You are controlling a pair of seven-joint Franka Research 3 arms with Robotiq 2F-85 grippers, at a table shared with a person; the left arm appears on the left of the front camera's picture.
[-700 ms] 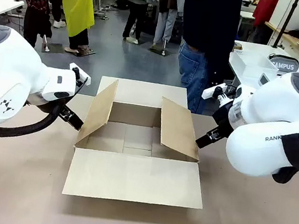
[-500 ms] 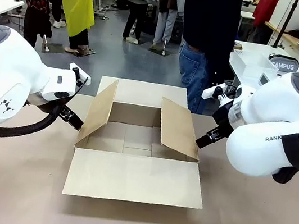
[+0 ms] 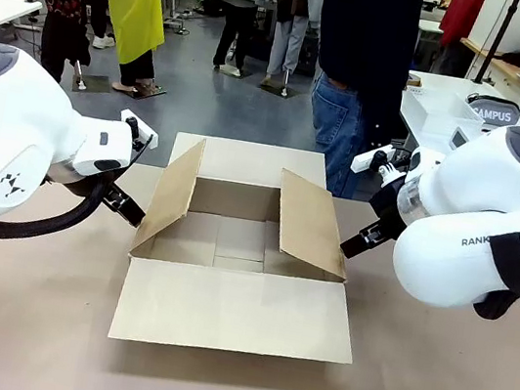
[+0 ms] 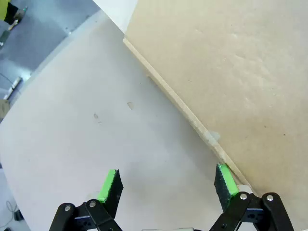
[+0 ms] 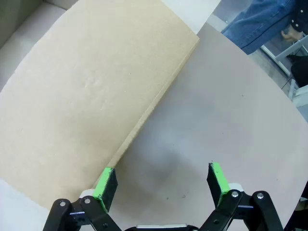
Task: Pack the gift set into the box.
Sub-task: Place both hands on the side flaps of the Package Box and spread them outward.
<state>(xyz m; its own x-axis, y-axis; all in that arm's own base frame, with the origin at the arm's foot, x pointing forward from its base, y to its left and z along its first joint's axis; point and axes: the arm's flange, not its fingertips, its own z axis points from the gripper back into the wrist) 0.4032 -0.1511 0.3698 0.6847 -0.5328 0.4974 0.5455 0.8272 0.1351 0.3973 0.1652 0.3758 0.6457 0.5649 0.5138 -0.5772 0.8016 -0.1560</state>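
The box, a large brown carton, stands open at the middle of the table with the front and back flaps spread. My left gripper is low beside the raised left flap; it is open, one green pad almost against the flap's edge. On the other side my right gripper stands open at the edge of the right flap, nothing between its fingers. The gift set's white basket and grey "CAMPUS" fabric sit on a side table at the back right.
A person in a dark top and jeans stands at the far edge, just behind the box. The front flap sticks out above the tan table. Other people stand farther off.
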